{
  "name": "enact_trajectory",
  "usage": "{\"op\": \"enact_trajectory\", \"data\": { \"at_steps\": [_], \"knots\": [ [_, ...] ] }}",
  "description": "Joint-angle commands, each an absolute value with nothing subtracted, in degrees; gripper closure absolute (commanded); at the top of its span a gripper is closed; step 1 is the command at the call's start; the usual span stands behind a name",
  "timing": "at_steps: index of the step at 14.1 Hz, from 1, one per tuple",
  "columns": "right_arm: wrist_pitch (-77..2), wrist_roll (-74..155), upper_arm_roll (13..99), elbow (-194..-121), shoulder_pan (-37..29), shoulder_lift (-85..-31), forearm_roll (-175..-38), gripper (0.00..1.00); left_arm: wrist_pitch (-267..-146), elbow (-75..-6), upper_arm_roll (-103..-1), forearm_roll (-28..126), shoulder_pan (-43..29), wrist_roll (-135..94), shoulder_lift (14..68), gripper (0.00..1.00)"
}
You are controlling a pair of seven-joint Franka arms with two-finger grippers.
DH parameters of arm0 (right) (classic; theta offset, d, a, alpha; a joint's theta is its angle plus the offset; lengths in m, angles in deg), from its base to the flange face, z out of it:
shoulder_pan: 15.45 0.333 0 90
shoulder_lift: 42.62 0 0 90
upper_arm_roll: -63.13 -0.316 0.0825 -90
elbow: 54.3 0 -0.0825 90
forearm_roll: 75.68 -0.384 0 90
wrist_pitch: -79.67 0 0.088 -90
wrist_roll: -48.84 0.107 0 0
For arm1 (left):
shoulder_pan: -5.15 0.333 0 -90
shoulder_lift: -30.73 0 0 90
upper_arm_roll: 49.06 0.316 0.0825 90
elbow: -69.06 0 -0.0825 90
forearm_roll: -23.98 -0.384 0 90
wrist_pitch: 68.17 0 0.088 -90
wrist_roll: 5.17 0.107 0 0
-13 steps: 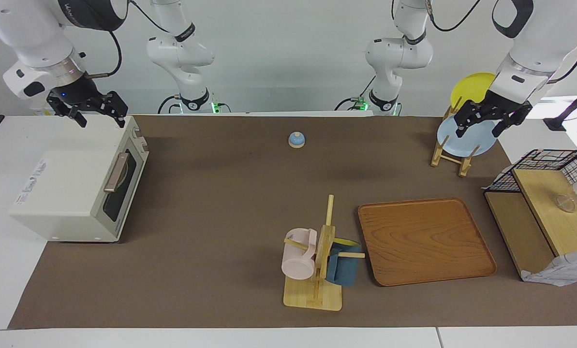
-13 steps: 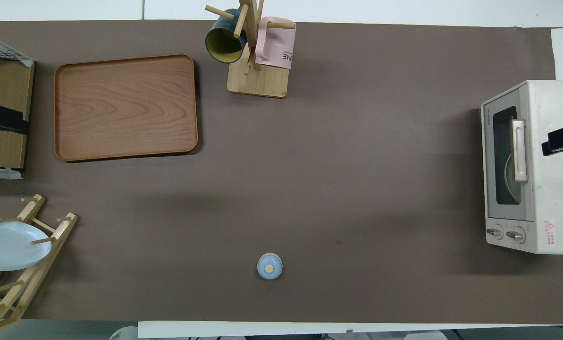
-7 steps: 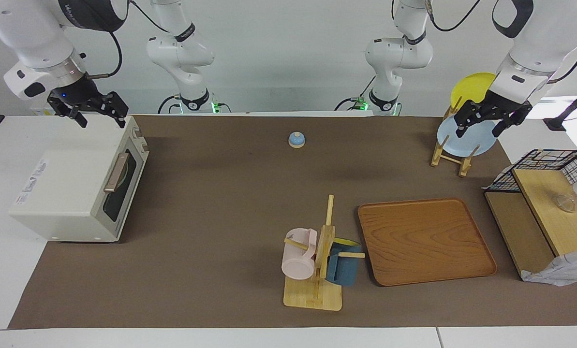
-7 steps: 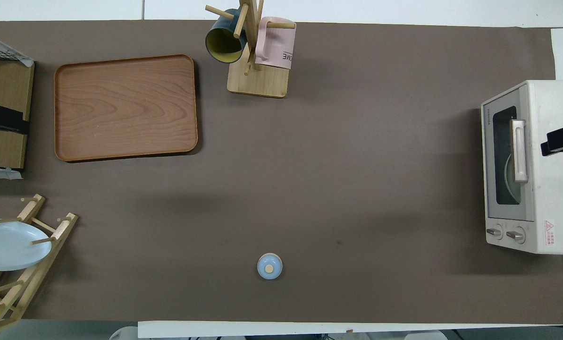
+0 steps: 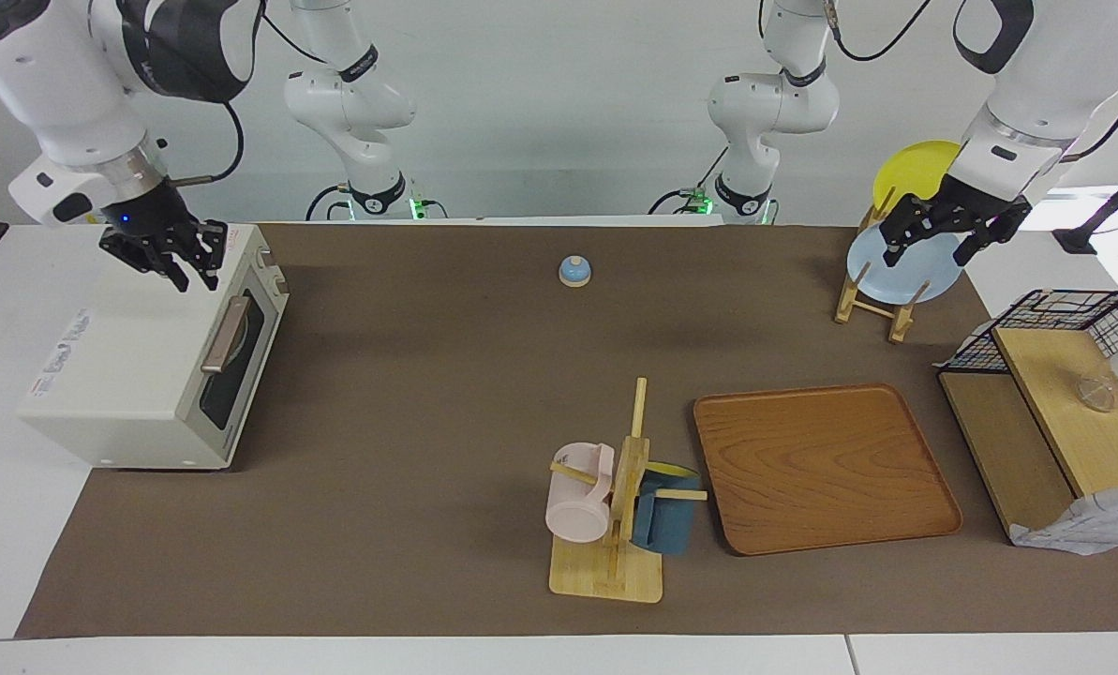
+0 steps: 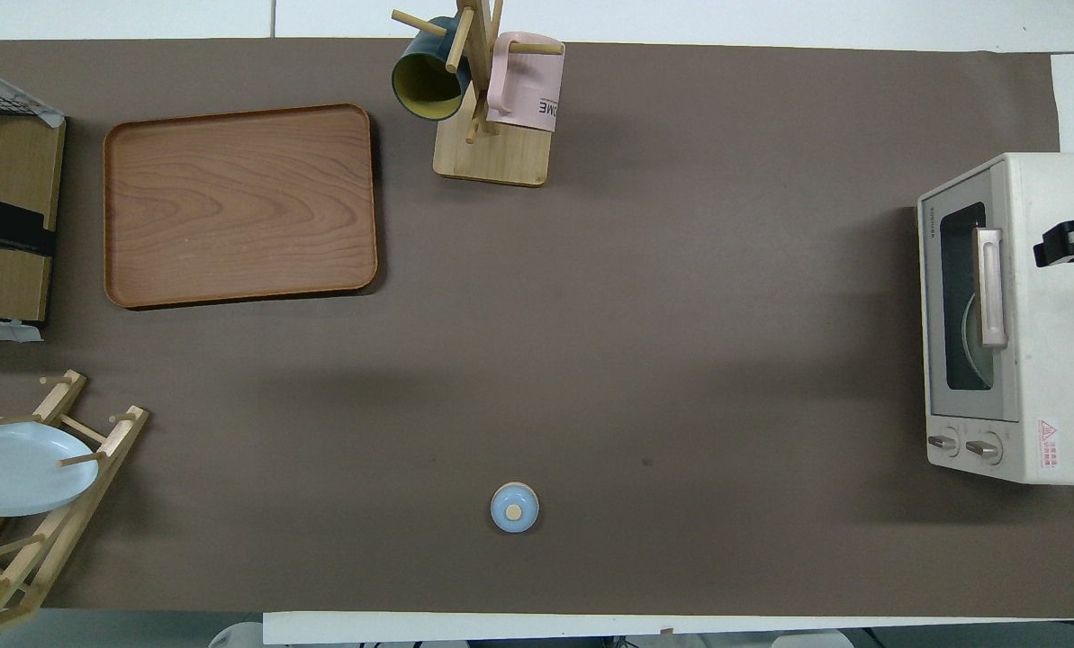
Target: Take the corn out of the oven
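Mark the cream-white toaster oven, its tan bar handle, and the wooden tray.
cream-white toaster oven [image 5: 127, 366]: facing view, top panel.
tan bar handle [image 6: 989, 286]: overhead view, mid-bar.
wooden tray [image 5: 826, 466]: facing view, bare floor.

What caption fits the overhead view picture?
Closed oven at the right arm's end of the table, right gripper over its top, wooden tray at the other end.

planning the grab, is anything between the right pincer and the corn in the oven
Yes: the oven door is closed, tan handle untouched. The right pincer is over the oven's top. No corn shows through the glass.
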State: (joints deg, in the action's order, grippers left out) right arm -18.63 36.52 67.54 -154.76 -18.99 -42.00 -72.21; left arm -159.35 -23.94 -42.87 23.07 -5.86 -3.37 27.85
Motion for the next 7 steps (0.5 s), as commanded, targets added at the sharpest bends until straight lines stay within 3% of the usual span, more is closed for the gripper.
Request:
{"op": "enact_trajectory", "data": {
  "at_steps": [1,7],
  "knots": [
    [-21.0,35.4,67.2,-156.8,-19.8,-44.1,-71.7,1.0,-158.2,-23.7,-42.7,23.1,-5.9,-3.3,27.5,0.0],
    [-28.5,35.7,67.3,-163.2,-19.8,-44.8,-70.8,1.0,-158.2,-23.7,-42.8,23.1,-6.0,-3.3,27.5,0.0]
  ]
}}
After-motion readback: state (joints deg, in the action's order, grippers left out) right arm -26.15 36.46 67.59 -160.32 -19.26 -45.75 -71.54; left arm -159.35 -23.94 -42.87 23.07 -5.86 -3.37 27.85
